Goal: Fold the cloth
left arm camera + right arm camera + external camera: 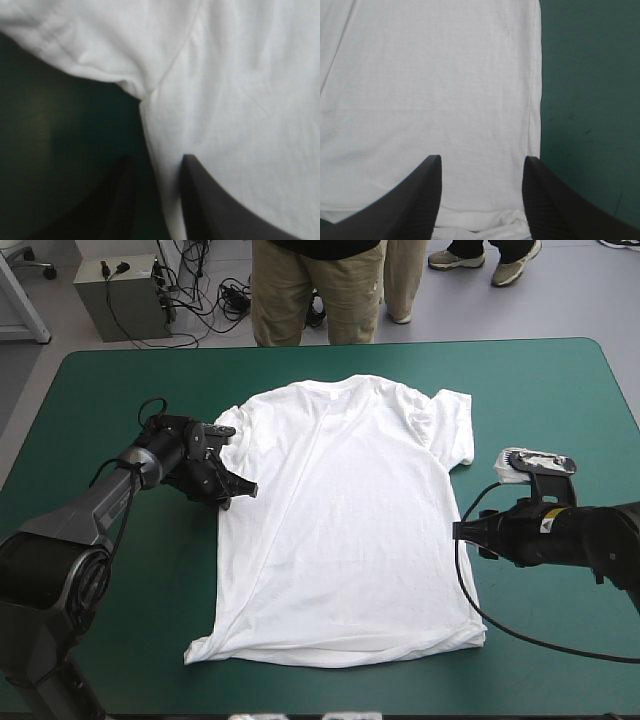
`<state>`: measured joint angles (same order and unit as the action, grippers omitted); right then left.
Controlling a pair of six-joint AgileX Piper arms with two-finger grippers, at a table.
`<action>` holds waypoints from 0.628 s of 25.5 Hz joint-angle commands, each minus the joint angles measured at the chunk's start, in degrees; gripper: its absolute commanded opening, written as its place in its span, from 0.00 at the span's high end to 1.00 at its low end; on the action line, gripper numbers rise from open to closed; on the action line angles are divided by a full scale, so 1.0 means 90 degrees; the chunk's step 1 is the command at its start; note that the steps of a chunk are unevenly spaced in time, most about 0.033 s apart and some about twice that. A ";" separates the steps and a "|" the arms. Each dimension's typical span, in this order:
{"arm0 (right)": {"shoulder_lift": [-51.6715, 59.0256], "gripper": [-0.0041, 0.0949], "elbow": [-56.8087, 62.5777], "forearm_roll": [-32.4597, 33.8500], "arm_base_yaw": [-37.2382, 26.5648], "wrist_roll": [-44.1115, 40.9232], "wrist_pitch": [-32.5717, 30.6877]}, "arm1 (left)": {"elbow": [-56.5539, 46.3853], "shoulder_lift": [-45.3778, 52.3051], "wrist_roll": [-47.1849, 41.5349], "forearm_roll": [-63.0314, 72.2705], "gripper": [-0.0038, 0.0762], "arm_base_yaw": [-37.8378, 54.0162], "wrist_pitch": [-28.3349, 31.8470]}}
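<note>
1. The T-shirt (340, 520) lies spread flat mid-table (120, 640), collar at the far side.
2. The left gripper (156, 159) is released, its fingers astride the shirt's left edge.
3. The right gripper (482, 159) is released at the shirt's right edge.
4. The sticker (548, 524) on the right arm is too small to read.

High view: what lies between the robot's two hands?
Only the T-shirt, spread flat on the teal-green cover, lies between the left hand and the right hand. The high view shows this plainly.
</note>
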<state>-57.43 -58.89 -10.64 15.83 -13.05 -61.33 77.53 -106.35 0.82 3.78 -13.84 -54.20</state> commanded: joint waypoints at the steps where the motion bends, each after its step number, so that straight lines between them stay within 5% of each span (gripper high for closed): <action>1: -0.0148 0.53 -0.0269 -0.0002 -0.0034 0.0340 0.0404 | 0.0122 0.0128 0.0293 0.0576 0.97 -0.0038 0.0155; 8: -0.1482 0.44 -0.1482 0.0056 -0.0034 0.1155 0.0101 | 0.0122 0.0128 0.0364 0.0576 0.96 -0.0038 0.0167; 16: -0.3697 0.42 -0.3090 0.0682 -0.0034 0.0985 -0.0199 | 0.0122 0.0128 0.0364 0.0576 0.96 -0.0038 0.0119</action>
<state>-88.55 -82.93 -5.45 15.83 -4.58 -63.80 77.72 -106.47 4.06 5.53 -13.60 -53.91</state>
